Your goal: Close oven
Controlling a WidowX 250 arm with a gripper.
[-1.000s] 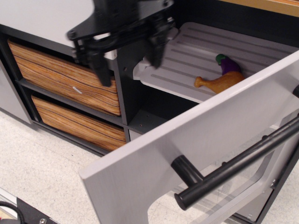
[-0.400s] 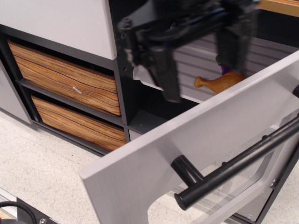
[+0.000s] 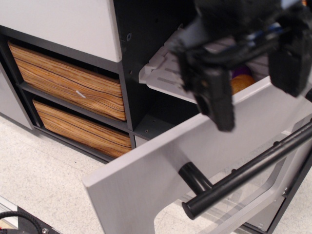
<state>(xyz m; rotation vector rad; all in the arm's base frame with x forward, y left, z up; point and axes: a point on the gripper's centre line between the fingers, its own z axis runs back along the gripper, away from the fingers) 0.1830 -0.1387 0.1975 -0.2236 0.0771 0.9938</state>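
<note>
Silver-grey and hanging wide open, the oven door [image 3: 161, 170] fills the lower right of the frame, tipped outward with its upper edge running diagonally from bottom left to the right side. Its thick black handle [image 3: 243, 175] crosses the lower right corner. Behind it, the dark oven [image 3: 141, 58] sits in the middle and upper right, with the white ribbed tray [image 3: 163, 73] sitting inside it. Something orange and something purple lie on the tray, mostly hidden by the arm.

A black gripper [image 3: 253, 73], blurred, hangs in the upper right above the door's top edge. Its two fingers [image 3: 214, 97] are spread well apart and hold nothing; one points down near the edge, the other sits at the far right. It does not appear to touch the door.

My judgement: this is the approach, before any push. The next move calls for contact on the door's outer face or under the handle, then a swing up toward the cabinet. The tray sits inside the oven and leaves the door free to close.

Wood-grain drawers [image 3: 68, 83] stack at left. Pale floor [image 3: 44, 180] at lower left is open, giving room below and in front of the door.
</note>
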